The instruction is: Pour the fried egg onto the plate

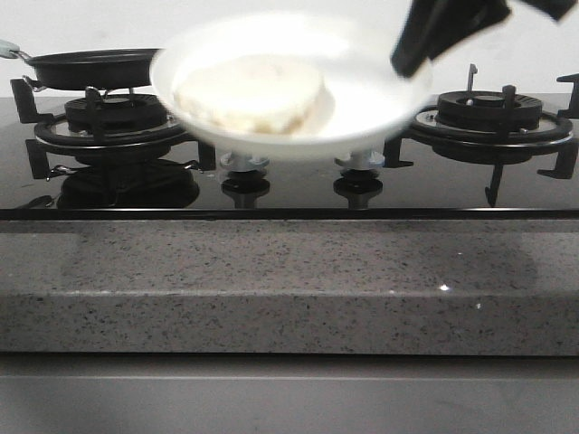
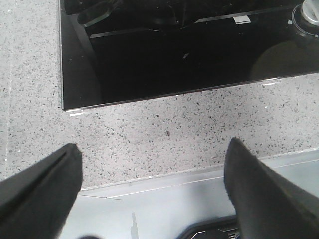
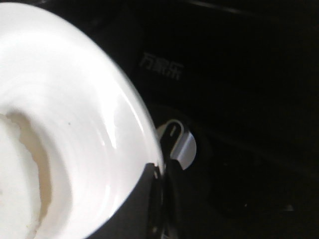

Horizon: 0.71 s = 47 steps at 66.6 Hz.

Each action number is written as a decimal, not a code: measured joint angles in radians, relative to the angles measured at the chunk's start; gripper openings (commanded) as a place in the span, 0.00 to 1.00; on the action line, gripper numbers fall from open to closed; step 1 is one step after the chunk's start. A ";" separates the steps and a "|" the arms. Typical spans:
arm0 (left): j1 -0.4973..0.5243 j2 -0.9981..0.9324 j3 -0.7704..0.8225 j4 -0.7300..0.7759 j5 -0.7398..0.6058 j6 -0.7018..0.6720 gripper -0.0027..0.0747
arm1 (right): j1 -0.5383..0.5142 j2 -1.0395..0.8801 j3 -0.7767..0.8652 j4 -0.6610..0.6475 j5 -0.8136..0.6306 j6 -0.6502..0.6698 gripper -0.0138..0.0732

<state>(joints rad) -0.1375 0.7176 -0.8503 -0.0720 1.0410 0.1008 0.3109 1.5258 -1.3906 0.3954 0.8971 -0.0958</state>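
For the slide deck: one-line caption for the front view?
Right gripper holds the plate with the fried egg above the stove; frying pan on left burner.

Pale fried egg (image 1: pixel 251 93) on raised white plate (image 1: pixel 371 104)

Glossy white plate (image 1: pixel 362 99), glossy black glass hob (image 1: pixel 289 192), speckled stone counter (image 1: pixel 271 271).

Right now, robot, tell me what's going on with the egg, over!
Right gripper shut on plate rim, plate lifted above the stove. Fried egg already on the plate. Left gripper open, empty, over the counter. Frying pan back on left burner, nothing blocking.
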 measured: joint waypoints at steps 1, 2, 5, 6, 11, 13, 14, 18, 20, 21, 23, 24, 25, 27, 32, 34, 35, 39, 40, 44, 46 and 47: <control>0.000 0.000 0.000 0.000 0.001 0.000 0.76 | 0.000 0.006 -0.020 -0.002 0.011 0.000 0.09; 0.000 -0.002 0.000 0.000 0.001 0.000 0.76 | -0.002 0.012 -0.040 -0.002 0.026 0.000 0.09; 0.000 -0.002 0.000 0.000 -0.001 0.000 0.76 | -0.008 0.034 -0.101 -0.006 0.051 0.000 0.09; 0.000 -0.002 0.000 0.000 -0.001 0.000 0.76 | -0.010 0.042 -0.121 -0.006 0.061 0.000 0.09; 0.000 -0.002 0.000 0.000 -0.001 0.000 0.76 | -0.027 0.093 -0.221 -0.010 0.102 0.002 0.09; 0.000 -0.002 0.000 0.000 -0.001 0.000 0.76 | -0.034 0.116 -0.259 -0.010 0.119 0.005 0.09; 0.000 -0.002 0.000 0.000 -0.001 0.000 0.76 | -0.038 0.135 -0.287 -0.010 0.126 0.007 0.09; 0.000 -0.002 0.000 0.000 -0.001 0.000 0.76 | -0.055 0.180 -0.349 -0.012 0.151 0.016 0.09; 0.000 -0.002 0.000 0.000 -0.001 0.000 0.76 | -0.066 0.213 -0.390 -0.013 0.161 0.021 0.09; 0.000 -0.002 0.000 0.000 -0.001 0.000 0.76 | -0.070 0.226 -0.405 -0.014 0.164 0.024 0.09; 0.000 -0.002 0.000 0.000 -0.001 0.000 0.76 | -0.077 0.253 -0.434 -0.017 0.169 0.025 0.09; 0.000 -0.002 0.000 0.000 -0.001 0.000 0.76 | -0.080 0.266 -0.447 -0.017 0.171 0.028 0.09; 0.000 -0.002 0.000 0.000 -0.001 0.000 0.76 | -0.083 0.278 -0.460 -0.017 0.173 0.028 0.09; 0.000 -0.002 0.000 0.000 -0.001 0.000 0.76 | -0.089 0.303 -0.484 -0.019 0.173 0.028 0.09; 0.000 -0.002 0.000 -0.002 -0.001 0.000 0.76 | -0.101 0.362 -0.534 -0.021 0.173 0.030 0.09; 0.000 -0.002 0.000 -0.002 -0.001 0.000 0.76 | -0.106 0.384 -0.550 -0.021 0.170 0.030 0.09; 0.000 -0.002 0.000 -0.002 -0.001 0.000 0.76 | -0.106 0.394 -0.557 -0.021 0.170 0.030 0.09; 0.000 -0.002 0.000 -0.004 -0.003 0.000 0.76 | -0.110 0.435 -0.583 -0.023 0.167 0.030 0.09; 0.000 -0.002 0.000 -0.004 -0.003 0.000 0.76 | -0.111 0.445 -0.588 -0.022 0.166 0.030 0.09; 0.000 -0.002 0.000 -0.009 -0.003 0.000 0.76 | -0.113 0.485 -0.603 -0.022 0.162 0.032 0.09; 0.000 -0.002 0.000 -0.013 -0.003 0.000 0.76 | -0.113 0.500 -0.609 -0.022 0.159 0.032 0.09; 0.000 -0.002 0.000 -0.013 -0.003 0.000 0.76 | -0.115 0.507 -0.611 -0.022 0.158 0.032 0.10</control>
<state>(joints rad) -0.1375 0.7161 -0.8503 -0.0847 1.0381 0.1008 0.1964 2.0332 -2.0014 0.3730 1.0548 -0.0640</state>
